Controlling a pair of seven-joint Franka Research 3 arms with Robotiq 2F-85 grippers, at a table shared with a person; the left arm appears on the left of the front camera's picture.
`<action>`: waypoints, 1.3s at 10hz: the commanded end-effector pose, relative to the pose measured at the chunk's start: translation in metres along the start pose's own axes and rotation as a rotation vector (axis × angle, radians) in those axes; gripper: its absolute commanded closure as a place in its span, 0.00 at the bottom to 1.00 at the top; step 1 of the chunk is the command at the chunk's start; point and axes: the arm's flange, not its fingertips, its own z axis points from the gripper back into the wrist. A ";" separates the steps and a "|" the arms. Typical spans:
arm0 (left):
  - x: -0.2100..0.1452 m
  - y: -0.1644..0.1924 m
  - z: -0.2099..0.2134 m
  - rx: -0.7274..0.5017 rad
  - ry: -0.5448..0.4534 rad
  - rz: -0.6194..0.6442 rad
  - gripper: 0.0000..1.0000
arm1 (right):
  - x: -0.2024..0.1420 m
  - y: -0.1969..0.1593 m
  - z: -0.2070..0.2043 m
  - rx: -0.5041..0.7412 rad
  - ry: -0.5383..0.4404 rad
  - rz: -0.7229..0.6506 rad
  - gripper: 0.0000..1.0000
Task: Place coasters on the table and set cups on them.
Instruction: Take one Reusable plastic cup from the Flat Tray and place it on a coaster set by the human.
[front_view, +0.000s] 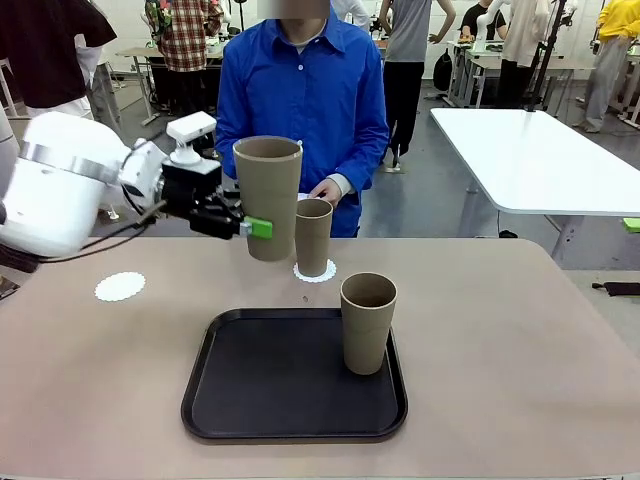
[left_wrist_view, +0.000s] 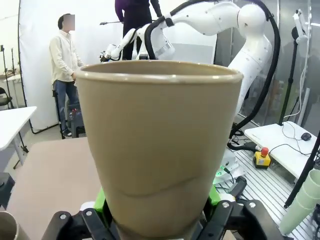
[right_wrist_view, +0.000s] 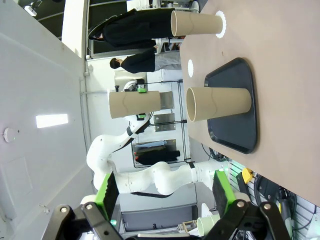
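L gripper (front_view: 262, 228) clamps a cup (front_view: 268, 190) held off the surface (front_view: 520, 340); R gripper (right_wrist_view: 165, 192) gapes open. 2nd cup (front_view: 313, 235) on a coaster (front_view: 316, 272), 3rd cup (front_view: 367, 322) on the tray (front_view: 260, 380)

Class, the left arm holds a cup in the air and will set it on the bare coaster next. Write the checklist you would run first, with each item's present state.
1. The left gripper is shut on the lifted cup: ok.
2. The lifted cup is upright: ok.
3. The free coaster lies bare on the table: ok.
4. The lifted cup is over the free coaster: not ok; it hangs nearer the middle, beside the far cup.
5. The person's hand is away from the free coaster: ok; it is behind the far cup.
6. A coaster is ready for the tray cup: not ok; there is no third coaster on the table.
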 end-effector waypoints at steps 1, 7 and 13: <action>-0.016 0.005 -0.007 -0.011 0.000 0.005 1.00 | 0.000 0.002 0.000 0.007 -0.003 0.006 0.00; -0.020 0.004 -0.006 -0.013 -0.003 0.028 0.16 | 0.000 0.002 0.000 0.007 -0.003 0.006 0.00; -0.063 0.000 0.240 0.440 -0.037 0.106 0.16 | 0.000 0.002 0.000 0.007 -0.003 0.006 0.00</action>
